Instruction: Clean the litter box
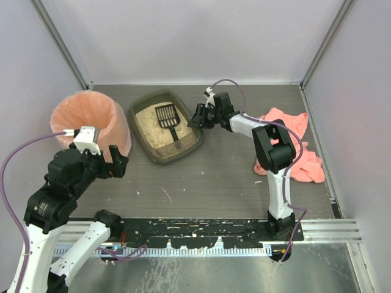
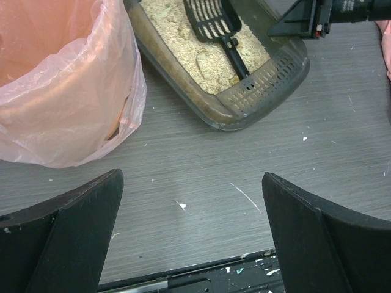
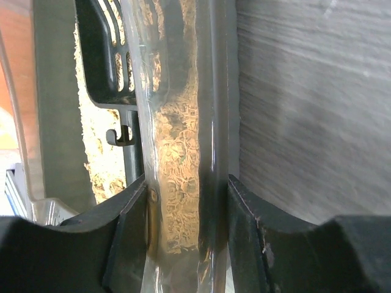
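The litter box [image 1: 183,152] is a dark olive tray holding beige litter, set at the back of the table's middle. A black slotted scoop [image 1: 166,116] lies in the litter. My right gripper [image 1: 197,117] is at the tray's right rim. In the right wrist view its jaws straddle the tray wall [image 3: 183,91] and press it from both sides, with the scoop [image 3: 104,61] beyond. My left gripper [image 2: 192,238] hangs open over bare table near the tray's front corner [image 2: 263,91], holding nothing.
A round bin [image 1: 91,119] lined with a peach-pink bag stands just left of the tray, close to my left arm. A pink cloth [image 1: 293,140] lies crumpled at the right, behind my right arm. White specks dot the table in front.
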Controlling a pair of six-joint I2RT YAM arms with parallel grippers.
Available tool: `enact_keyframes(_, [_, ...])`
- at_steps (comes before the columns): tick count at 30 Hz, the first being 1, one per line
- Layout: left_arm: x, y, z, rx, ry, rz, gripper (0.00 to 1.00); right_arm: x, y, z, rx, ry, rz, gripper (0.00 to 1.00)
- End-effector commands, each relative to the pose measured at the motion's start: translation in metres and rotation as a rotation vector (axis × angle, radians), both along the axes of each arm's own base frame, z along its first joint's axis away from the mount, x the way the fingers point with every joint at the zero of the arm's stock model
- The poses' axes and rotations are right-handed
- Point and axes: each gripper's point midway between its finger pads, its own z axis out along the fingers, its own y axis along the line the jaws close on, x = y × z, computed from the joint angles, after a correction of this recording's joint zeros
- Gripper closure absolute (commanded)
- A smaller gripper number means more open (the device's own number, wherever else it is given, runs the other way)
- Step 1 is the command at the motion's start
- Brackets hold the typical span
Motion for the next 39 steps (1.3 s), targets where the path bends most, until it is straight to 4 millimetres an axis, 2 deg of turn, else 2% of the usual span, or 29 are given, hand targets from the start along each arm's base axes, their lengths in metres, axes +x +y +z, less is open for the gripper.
enact_keyframes(1, [0.005, -0.004, 0.016, -0.012, -0.048, -0.016, 0.02, 0.008, -0.033, 0.029, 0.027, -0.077, -0.172, 0.74])
enact_keyframes(5, [0.007, -0.008, 0.02, -0.027, -0.054, -0.029, 0.02, -0.001, -0.055, 0.042, 0.03, -0.111, -0.278, 0.75])
enact_keyframes(9, [0.01, -0.016, 0.024, -0.044, -0.053, -0.061, 0.02, -0.014, -0.08, 0.042, -0.003, -0.117, -0.335, 0.75])
enact_keyframes(12, [0.015, -0.025, 0.023, -0.052, -0.029, -0.095, 0.02, -0.027, -0.097, 0.037, -0.046, -0.118, -0.328, 0.74])
enact_keyframes(21, [0.035, -0.055, 0.039, -0.122, -0.031, -0.188, 0.02, -0.069, -0.149, 0.019, -0.206, -0.093, -0.311, 0.71])
enact_keyframes(28, [0.053, -0.084, 0.034, -0.182, 0.01, -0.268, 0.03, -0.081, -0.178, 0.014, -0.243, -0.071, -0.358, 0.66])
enact_keyframes(30, [0.056, -0.088, 0.031, -0.187, 0.018, -0.273, 0.03, -0.082, -0.184, 0.012, -0.234, -0.056, -0.369, 0.58])
enact_keyframes(34, [0.059, -0.09, 0.029, -0.186, 0.023, -0.271, 0.02, -0.08, -0.19, 0.014, -0.224, -0.057, -0.392, 0.34])
enact_keyframes(39, [0.063, -0.089, 0.029, -0.175, 0.018, -0.265, 0.0, -0.075, -0.196, 0.026, -0.229, -0.083, -0.427, 0.22])
